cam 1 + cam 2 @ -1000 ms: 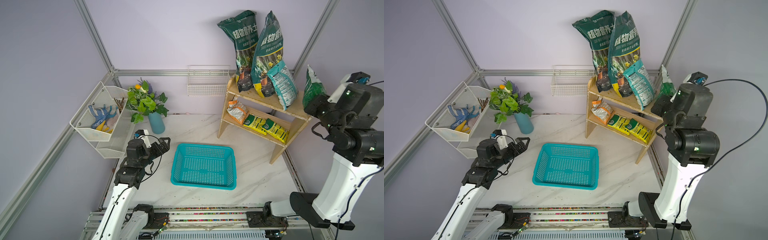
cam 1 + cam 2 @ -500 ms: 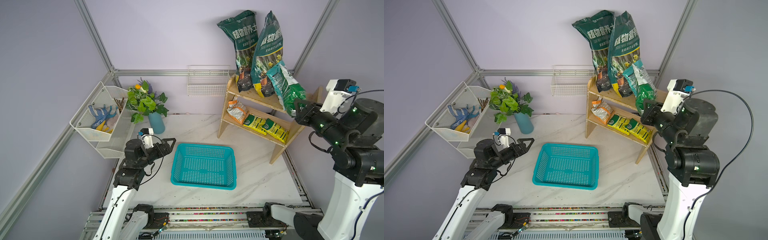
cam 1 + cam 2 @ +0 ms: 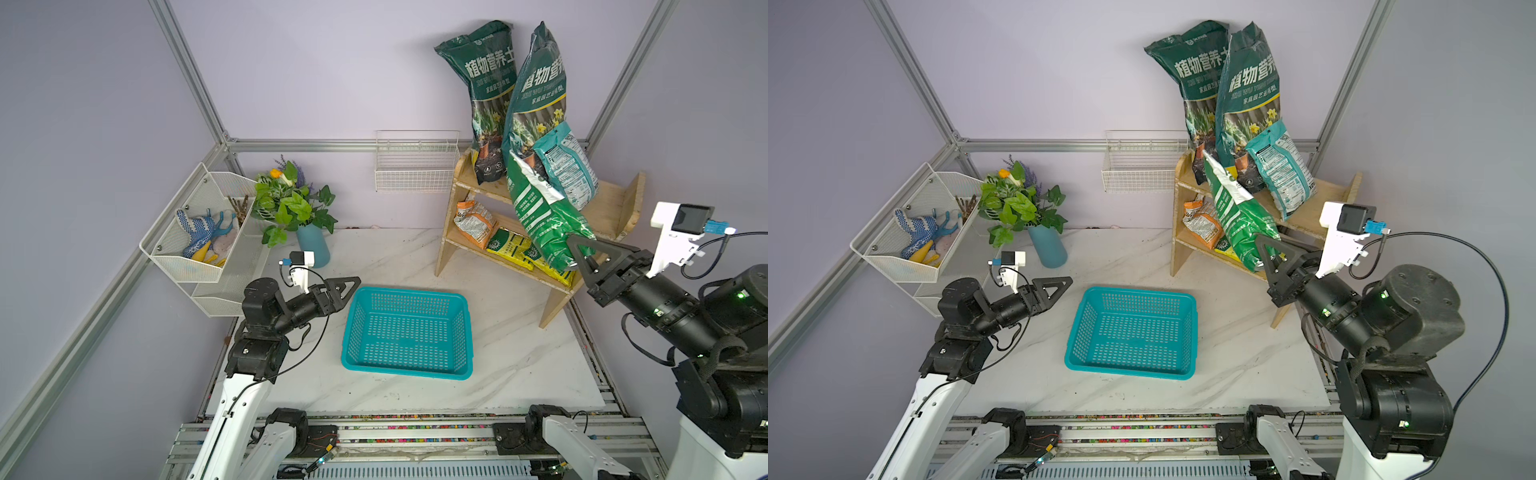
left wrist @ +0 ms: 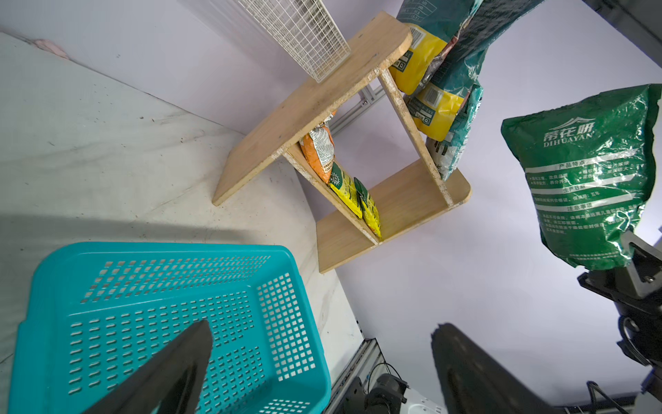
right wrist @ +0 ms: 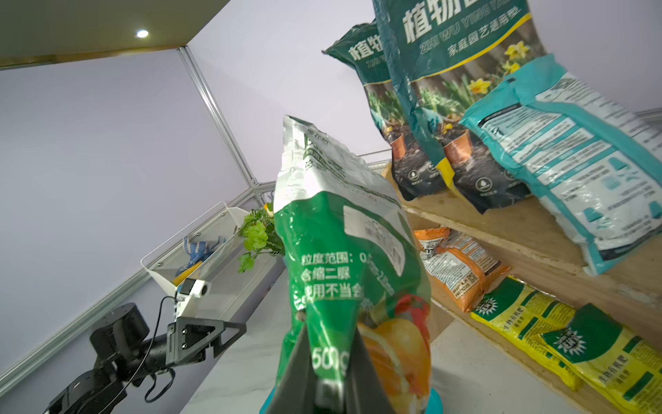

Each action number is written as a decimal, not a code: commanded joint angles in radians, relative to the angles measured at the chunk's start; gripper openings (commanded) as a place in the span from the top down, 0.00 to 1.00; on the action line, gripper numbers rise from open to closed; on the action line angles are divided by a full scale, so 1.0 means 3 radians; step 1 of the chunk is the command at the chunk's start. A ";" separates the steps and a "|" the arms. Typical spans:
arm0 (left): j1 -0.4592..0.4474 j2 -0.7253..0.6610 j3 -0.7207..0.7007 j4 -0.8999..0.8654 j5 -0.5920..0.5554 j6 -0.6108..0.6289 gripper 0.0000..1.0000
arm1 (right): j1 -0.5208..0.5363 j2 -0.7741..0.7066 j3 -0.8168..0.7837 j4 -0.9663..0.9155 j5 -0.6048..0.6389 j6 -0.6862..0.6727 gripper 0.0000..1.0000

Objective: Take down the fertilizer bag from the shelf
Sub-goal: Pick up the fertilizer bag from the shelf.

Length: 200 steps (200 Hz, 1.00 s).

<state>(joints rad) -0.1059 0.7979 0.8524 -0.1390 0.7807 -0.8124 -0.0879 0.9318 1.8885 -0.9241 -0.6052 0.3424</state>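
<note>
- Nearest me, low and left of centre in both top views, the left end effector (image 3: 353,284) hangs over the worktop (image 3: 395,257). Its jaws are spread wide and grip nothing, and its tips sit just beside the upper left corner of the teal basket (image 3: 409,289).
- The basket sits flat on the worktop in the middle of the frame.
- At the right of the frame, the right end effector (image 3: 575,249) is pinched narrow on the bottom edge of the green fertilizer bag (image 3: 544,220).
- The bag stands up out of the jaws, tilted toward the upper left, with its white top edge uppermost.
- The bag is in the air in front of the shelf (image 3: 611,203). The left wrist view shows bare lilac wall (image 4: 483,143) between the two, so it is clear of both tiers.
- The shelf stands on the worktop at the upper right. Its top tier carries two tall dark green bags (image 3: 494,83) leaning back, with a teal-and-white bag (image 3: 569,166) in front of them.
- The lower tier holds an orange packet (image 3: 473,222) and yellow packets (image 3: 509,247).
- Farthest back, a white wire basket (image 3: 415,166) hangs on the wall just left of the shelf.
</note>
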 commanded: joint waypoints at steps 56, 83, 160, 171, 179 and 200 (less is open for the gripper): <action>0.0007 -0.0019 0.0115 0.0391 0.0342 -0.0295 0.00 | 0.0571 0.0125 -0.0645 0.0602 0.0366 -0.0255 1.00; 0.0008 0.0042 0.0090 0.0470 0.0382 -0.0378 0.00 | 0.1368 0.0157 -0.0803 0.0655 0.1131 -0.0395 1.00; 0.0009 0.0189 -0.0108 0.0750 0.0360 -0.0623 0.00 | 0.3080 0.0383 -0.1472 0.1379 0.2999 -0.0923 1.00; 0.0009 0.0175 -0.0143 0.0822 0.0363 -0.0686 0.00 | 0.3322 0.0461 -0.1526 0.1495 0.3297 -0.1049 1.00; 0.0009 0.0172 -0.0160 0.0829 0.0355 -0.0707 0.00 | 0.3455 0.0504 -0.1574 0.1602 0.3458 -0.1116 1.00; 0.0009 0.0226 -0.0172 0.0703 0.0281 -0.0709 0.00 | 0.3661 0.0554 -0.1708 0.1945 0.3674 -0.1245 1.00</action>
<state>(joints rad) -0.1059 0.8593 0.8501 0.0605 0.8810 -1.0088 0.9455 1.1095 1.3792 -0.6712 0.3149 0.0566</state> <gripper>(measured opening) 0.998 0.135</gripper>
